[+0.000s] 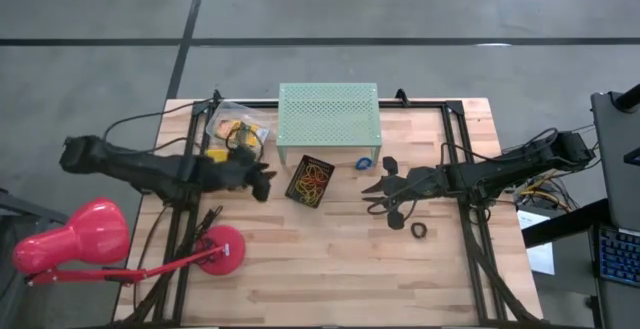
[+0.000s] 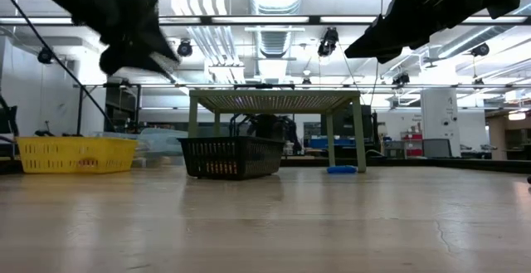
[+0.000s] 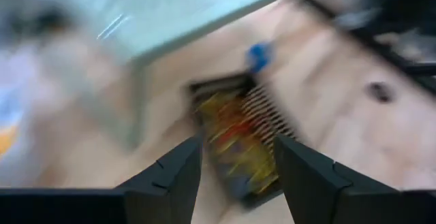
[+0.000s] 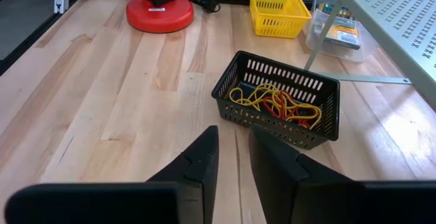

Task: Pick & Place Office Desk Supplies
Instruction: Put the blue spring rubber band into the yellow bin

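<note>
The left wrist view is smeared by blur: the black basket [image 3: 242, 142] and its bands [image 3: 235, 132] show only as streaks, and a dark ring [image 3: 379, 91] on the counter [image 3: 327, 115] is too vague to identify

We hold both arms stretched inward over the table, raised clear of its surface. Our left arm reaches in from the left side, its left gripper [image 1: 266, 181] pointing toward the middle, fingers [image 3: 178, 176] parted with a clear gap and nothing between them. Our right arm reaches in from the right, its right gripper [image 1: 372, 190] facing the left one, fingers [image 4: 197, 163] slightly apart, empty.
</note>
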